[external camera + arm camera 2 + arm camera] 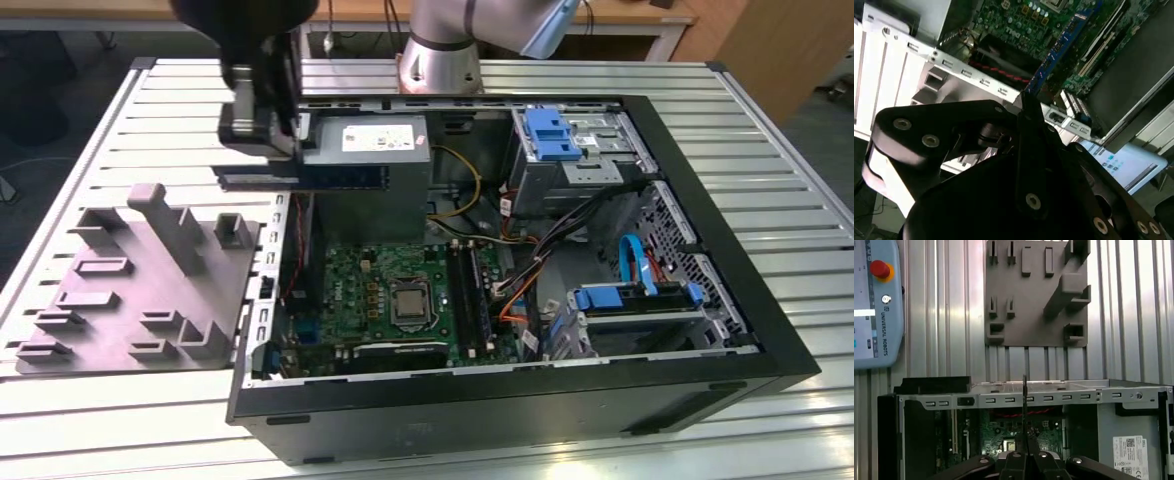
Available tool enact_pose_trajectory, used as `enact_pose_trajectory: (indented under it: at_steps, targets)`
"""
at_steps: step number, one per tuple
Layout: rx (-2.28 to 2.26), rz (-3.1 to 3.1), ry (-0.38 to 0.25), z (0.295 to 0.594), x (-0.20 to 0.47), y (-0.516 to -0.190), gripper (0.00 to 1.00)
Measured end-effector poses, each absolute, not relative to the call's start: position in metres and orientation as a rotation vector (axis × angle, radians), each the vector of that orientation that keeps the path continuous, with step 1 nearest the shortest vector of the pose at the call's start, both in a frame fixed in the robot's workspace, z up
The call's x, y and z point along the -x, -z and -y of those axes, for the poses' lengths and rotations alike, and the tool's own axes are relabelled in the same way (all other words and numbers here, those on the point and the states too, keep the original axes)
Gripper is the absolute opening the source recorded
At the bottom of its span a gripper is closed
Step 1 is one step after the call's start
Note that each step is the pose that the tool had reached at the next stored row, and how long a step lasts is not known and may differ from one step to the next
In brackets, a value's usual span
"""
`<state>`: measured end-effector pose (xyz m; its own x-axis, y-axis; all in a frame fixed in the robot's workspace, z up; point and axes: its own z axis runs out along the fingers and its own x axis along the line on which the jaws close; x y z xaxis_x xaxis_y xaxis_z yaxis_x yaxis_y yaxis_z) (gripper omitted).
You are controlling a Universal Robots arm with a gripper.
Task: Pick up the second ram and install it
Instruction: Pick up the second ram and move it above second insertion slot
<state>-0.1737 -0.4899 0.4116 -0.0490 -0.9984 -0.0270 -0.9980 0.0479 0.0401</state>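
**Second ram gripped above the open case**

The hand [274,155] was pinching the second ram [300,178], its fingers pressed against the stick's flat sides. In the exterior view the stick hung level in the air over the far corner of the computer case [534,395] on the exterior view's left, close beside the power supply [367,170] and clear of the board. The motherboard [387,300] lay lower and nearer. Its long black memory sockets [463,290] were well apart from the stick, toward the exterior view's right.

In the first wrist view the second ram [1025,410] showed edge-on — a thin dark line rising from the hand [1026,460] and crossing the case's metal rim. Beyond the case the grey tray [1036,290] sat on the slatted counter [944,340], with a teach pendant [876,300] lying off to one side of it.

In the second wrist view the second ram [1059,45] ran out from the hand [1026,107] as a blue edge — with the green board behind it.
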Motion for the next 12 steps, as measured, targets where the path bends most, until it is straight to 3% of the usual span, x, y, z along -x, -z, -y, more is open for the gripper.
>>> enact_pose_trajectory:
  at_steps: [12]
  targets:
    - [-2.161,2.268,0.075,0.49,0.119,-0.411,0.12]
